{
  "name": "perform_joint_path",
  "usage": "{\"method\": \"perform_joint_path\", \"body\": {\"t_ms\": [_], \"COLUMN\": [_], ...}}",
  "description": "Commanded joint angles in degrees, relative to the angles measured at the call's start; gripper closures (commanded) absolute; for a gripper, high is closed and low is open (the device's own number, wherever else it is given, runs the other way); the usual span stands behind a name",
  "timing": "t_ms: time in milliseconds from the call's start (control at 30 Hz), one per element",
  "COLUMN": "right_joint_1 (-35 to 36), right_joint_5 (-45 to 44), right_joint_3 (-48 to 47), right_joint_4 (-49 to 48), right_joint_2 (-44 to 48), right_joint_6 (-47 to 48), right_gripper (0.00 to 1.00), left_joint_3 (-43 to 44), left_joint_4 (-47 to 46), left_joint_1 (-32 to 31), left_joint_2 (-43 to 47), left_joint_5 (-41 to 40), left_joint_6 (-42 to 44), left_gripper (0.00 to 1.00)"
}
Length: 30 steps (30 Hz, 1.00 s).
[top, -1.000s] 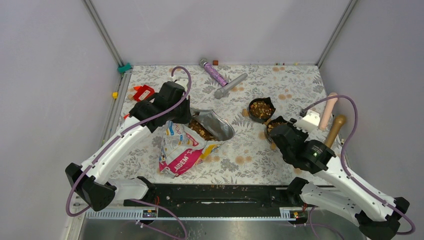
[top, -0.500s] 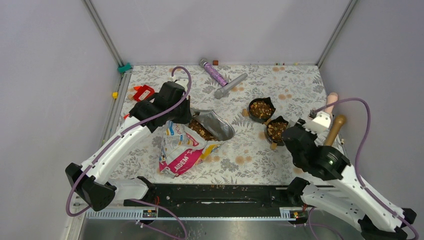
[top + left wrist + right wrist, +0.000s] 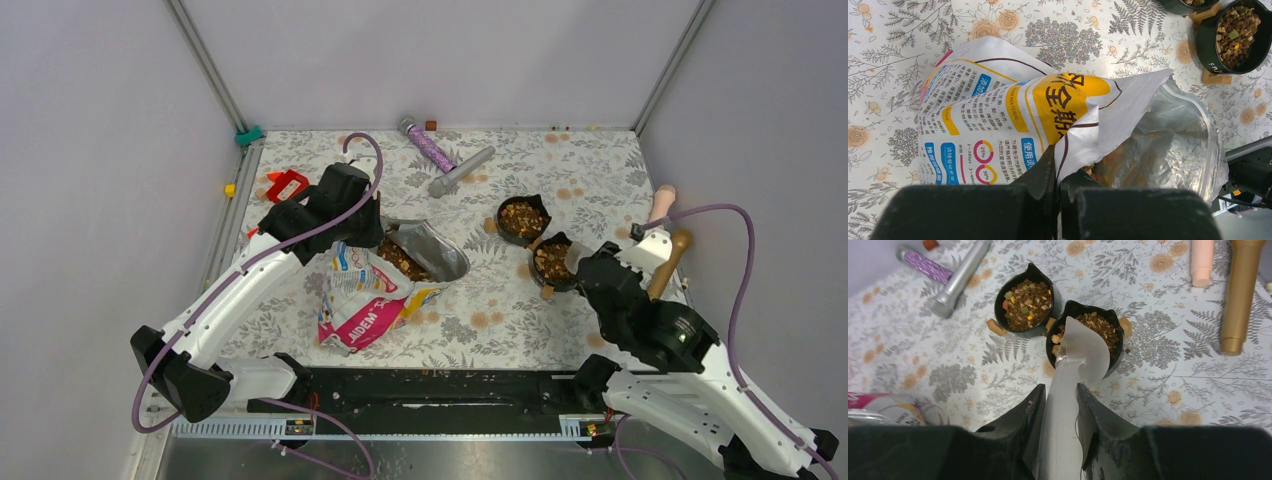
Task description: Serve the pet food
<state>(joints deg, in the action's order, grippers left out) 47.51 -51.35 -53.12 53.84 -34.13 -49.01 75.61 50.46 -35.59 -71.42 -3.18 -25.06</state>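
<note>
The pet food bag (image 3: 368,300), white, pink and yellow, lies on the floral mat with its foil mouth open and pet food (image 3: 398,256) inside. My left gripper (image 3: 372,232) is shut on the bag's rim (image 3: 1075,145), with its fingertips (image 3: 1058,172) pinching the fold. Two black bowls stand to the right, the far one (image 3: 503,228) and the near one (image 3: 546,281), both holding kibble (image 3: 1024,302). My right gripper (image 3: 1060,395) is shut on the handle of a translucent white scoop (image 3: 1080,352). The scoop's head hangs over the near bowl (image 3: 1113,365).
A purple glitter tube (image 3: 428,146) and a silver tube (image 3: 462,170) lie at the back. A gold cylinder (image 3: 668,260) and a pink one (image 3: 660,203) lie at the right edge. A red object (image 3: 287,185) is at the back left. Small wooden blocks (image 3: 996,326) sit by the bowls.
My right arm has risen a little and shifted slightly with the scoop, which still hangs over the near bowl. The left arm and the bag have not moved.
</note>
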Motion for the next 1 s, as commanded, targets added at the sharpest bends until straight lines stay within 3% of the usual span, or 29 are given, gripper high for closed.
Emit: {"method": "perform_joint_path", "body": {"t_ms": [0,100,167,267,400,600,800,967], "right_joint_1": [-0.1,-0.1,-0.1,-0.4,-0.5,-0.5,-0.5,-0.5], "right_joint_5": [1.7,-0.6,-2.6,4.3,-1.6,6.8,7.8,16.2], "right_joint_3": [-5.1,-6.8,-4.5,-0.8,-2.8,0.5,3.4,5.1], "right_joint_4": [3.7,5.5,1.6,-4.6,1.8,-7.9,-16.7,-23.8], "right_joint_2": [-7.1,-10.0,-8.6,-7.9,-10.0,-3.1,9.5,15.8], "right_joint_6": [2.8,2.1,1.9,7.4,0.4,4.1,2.6,2.2], "right_gripper": [1.00,1.00,1.00,1.00,1.00,1.00,1.00,1.00], "left_joint_3": [1.1,1.1,1.2,1.1,1.2,1.2,1.3,1.5], "left_joint_4": [-3.0,-3.1,-3.0,-3.0,-3.0,-3.0,-3.0,-2.7], "left_joint_1": [-0.3,-0.3,-0.2,-0.2,-0.2,-0.3,-0.2,-0.3], "left_joint_2": [0.2,0.3,0.4,0.7,0.6,0.9,0.7,1.0], "left_joint_5": [2.9,2.9,2.7,2.7,2.8,2.6,2.6,2.9], "left_joint_6": [-0.8,-0.8,-0.7,-0.6,-0.7,-0.6,-0.6,-0.6], "left_gripper": [1.00,1.00,1.00,1.00,1.00,1.00,1.00,1.00]}}
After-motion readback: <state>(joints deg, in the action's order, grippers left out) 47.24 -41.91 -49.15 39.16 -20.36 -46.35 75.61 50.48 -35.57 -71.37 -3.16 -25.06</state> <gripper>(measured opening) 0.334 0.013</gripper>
